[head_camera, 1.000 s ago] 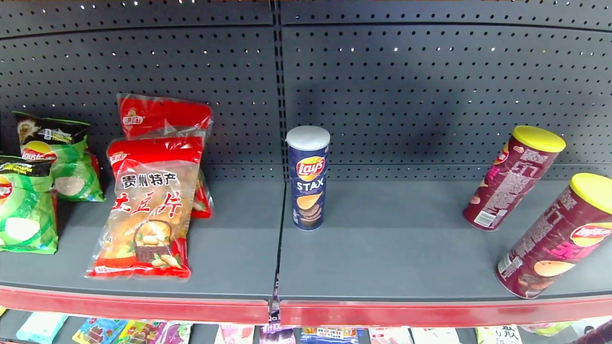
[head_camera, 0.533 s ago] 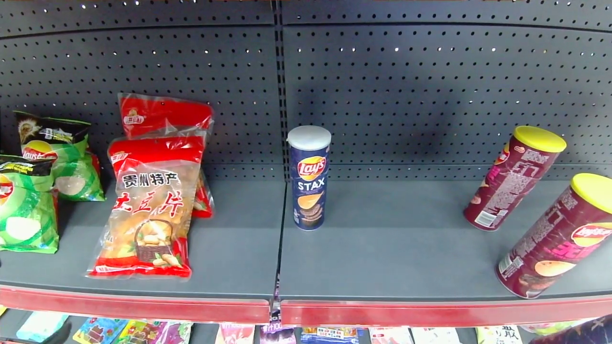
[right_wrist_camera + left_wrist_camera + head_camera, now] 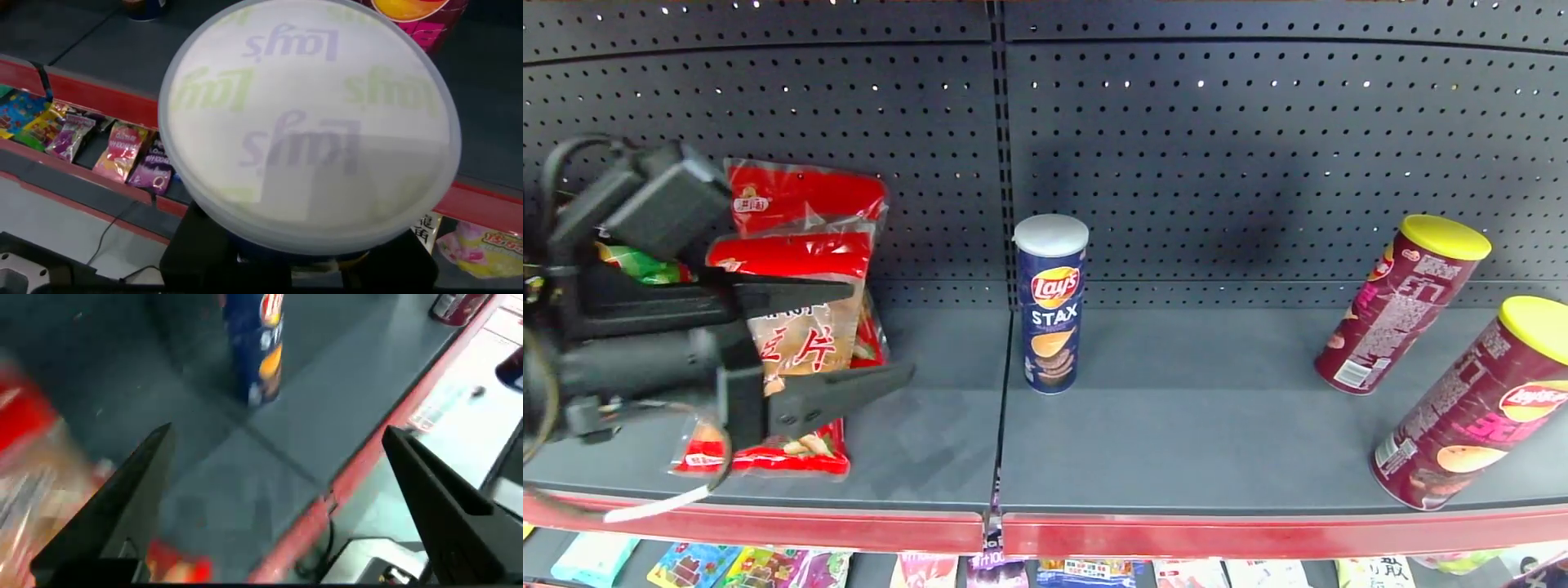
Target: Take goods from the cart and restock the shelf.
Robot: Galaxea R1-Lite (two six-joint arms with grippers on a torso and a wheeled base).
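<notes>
1. We see the left claw (image 3: 882, 331) at 9 o'clock in the head view, over the left end of the dark-grey metal shelf with a red front strip (image 3: 1176, 433). Its two black fingers (image 3: 841, 392) are spread wide, and nothing lies between them.
2. Behind that claw, also at 9 o'clock, two red-and-clear plastic snack bags (image 3: 796, 245) lean one before the other. The arm covers part of the front one.
3. Just beside them, farther toward 9 o'clock, a scrap of a green foil bag (image 3: 637, 265) peeks out from behind the arm.
4. At the centre an upright dark-blue cardboard tube with a pale grey lid (image 3: 1049, 306) stands on the shelf, well apart from the open claw.
5. At 3 o'clock two maroon tubes with yellow lids (image 3: 1401, 306) stand near each other. Both look tilted toward 1 o'clock.
6. A black perforated metal back wall (image 3: 1217, 163) rises at 12 o'clock.
7. At 6 o'clock, under the red strip, small colourful packets (image 3: 760, 567) lie in a row on a lower level.
8. The right claw (image 3: 298, 265) grips a blue chip can with a translucent white plastic lid (image 3: 306, 122), black claw parts on both sides under the lid.
9. We find this can in the air just before the red front strip, above the colourful packets.
</notes>
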